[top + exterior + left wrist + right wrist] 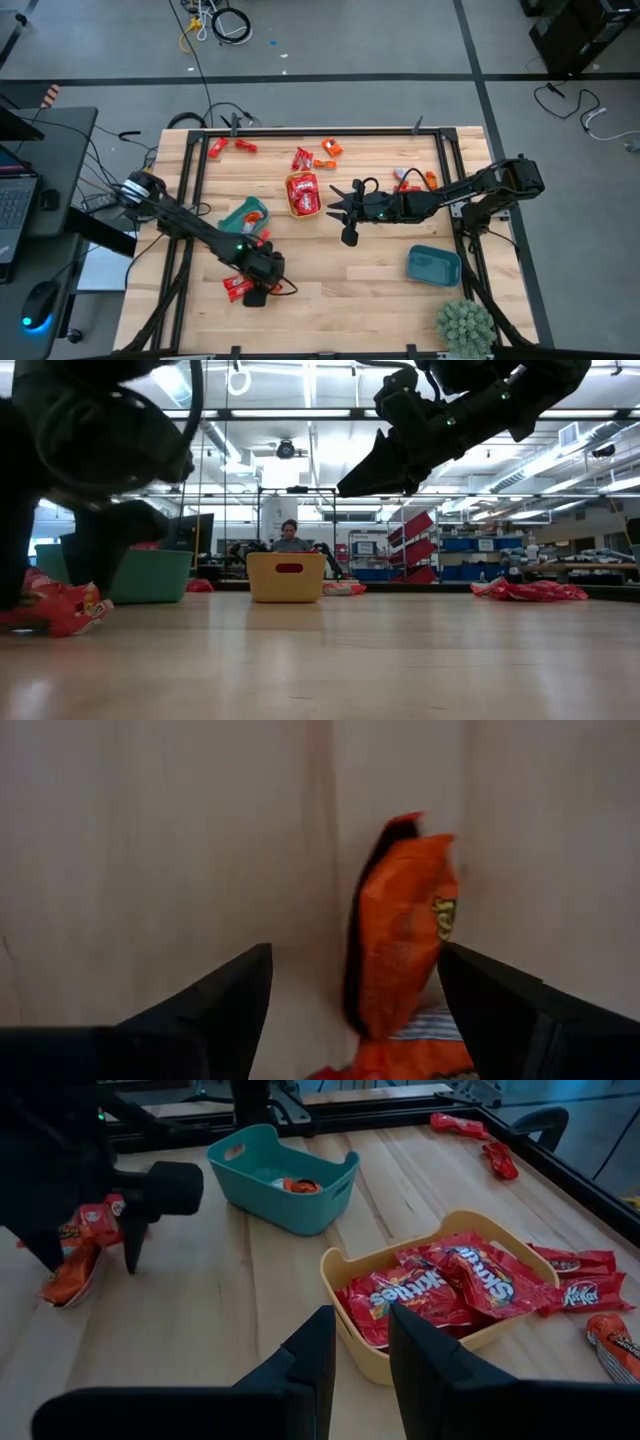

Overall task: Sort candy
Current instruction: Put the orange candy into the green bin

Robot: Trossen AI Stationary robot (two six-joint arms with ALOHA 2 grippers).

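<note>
The candy, small flat pieces in shiny red and orange wrappers, is only partly sorted as I read it. The yellow plastic bowl [303, 194] near the middle of the wooden table [350, 285] already holds a heap of red packets [440, 1285], and the teal plastic bowl [245, 215] beside my left arm has at least one orange piece [297, 1184] in it; the blue plastic bowl [433, 265] toward the near right corner shows nothing inside that I can make out. Still loose are a small pile of red and orange packets [237, 287] at the near left, red pieces [232, 146] along the far rail, a few red and orange ones [315, 156] just beyond the yellow bowl, and some orange ones [415, 178] under my right arm. My left tool [262, 290] is down at that near-left pile with its fingers spread wide on either side of an upright orange packet [400, 935], gripping nothing yet. My right tool [342, 210] hangs above the table just beside the yellow bowl, its fingers [300, 1360] a narrow gap apart with nothing between them. I judge that most of the job remains: the near-left pile first, then the far scatter and the right-side pieces, each to its proper bowl.
</note>
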